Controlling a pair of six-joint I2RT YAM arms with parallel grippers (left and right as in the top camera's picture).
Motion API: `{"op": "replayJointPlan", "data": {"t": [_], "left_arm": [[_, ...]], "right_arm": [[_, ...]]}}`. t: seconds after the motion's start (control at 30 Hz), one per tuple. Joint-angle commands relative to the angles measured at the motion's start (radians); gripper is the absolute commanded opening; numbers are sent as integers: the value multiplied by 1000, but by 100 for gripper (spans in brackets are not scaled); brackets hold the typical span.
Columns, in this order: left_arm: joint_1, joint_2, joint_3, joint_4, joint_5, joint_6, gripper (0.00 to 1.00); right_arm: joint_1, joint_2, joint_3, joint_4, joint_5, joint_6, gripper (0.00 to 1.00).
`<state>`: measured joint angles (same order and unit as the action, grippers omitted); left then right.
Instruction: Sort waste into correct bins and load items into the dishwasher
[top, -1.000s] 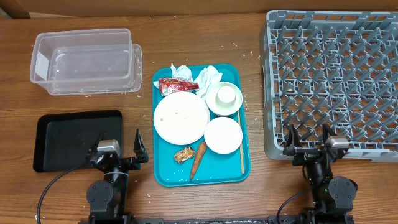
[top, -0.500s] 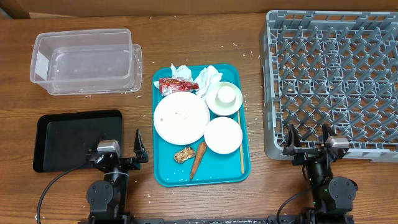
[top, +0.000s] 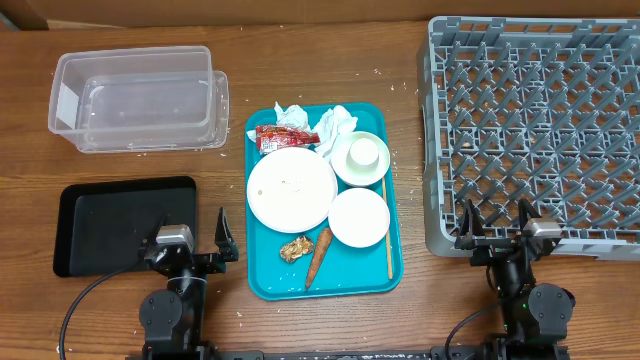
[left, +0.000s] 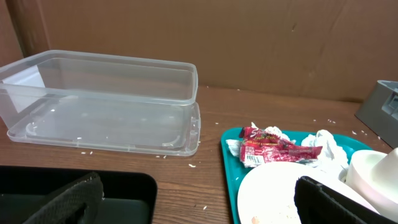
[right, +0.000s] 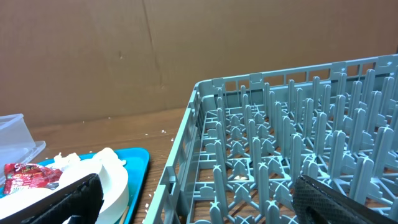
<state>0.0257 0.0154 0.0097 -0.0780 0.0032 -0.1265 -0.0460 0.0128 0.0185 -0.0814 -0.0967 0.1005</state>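
Observation:
A teal tray holds a large white plate, a bowl, a second bowl with a cup in it, and a chopstick along the right edge. Crumpled napkins, a red wrapper, a carrot piece and a brown lump lie there too. The clear tub stands back left, the black tray front left, the grey dish rack at right. My left gripper and right gripper are open and empty near the front edge.
Rice grains are scattered on the wooden table between the tub and the teal tray. A brown cardboard wall closes off the back. The rack's front wall is below my right gripper.

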Motion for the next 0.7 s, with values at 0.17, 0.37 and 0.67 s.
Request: {"op": "replayJointPlan", "data": {"t": [0.17,0.37,0.67], "left_arm": [[2,-11,-5,1,-11,19,100],[1,-11,-5,5,56,-51,100],[0,-11,-4,105,249,-539,100]], "right_arm": [[-4,-10,-10,5,10,3,100],[-4,-10,-10,5,10,3,100],[-4,-10,-10,5,10,4,100]]}}
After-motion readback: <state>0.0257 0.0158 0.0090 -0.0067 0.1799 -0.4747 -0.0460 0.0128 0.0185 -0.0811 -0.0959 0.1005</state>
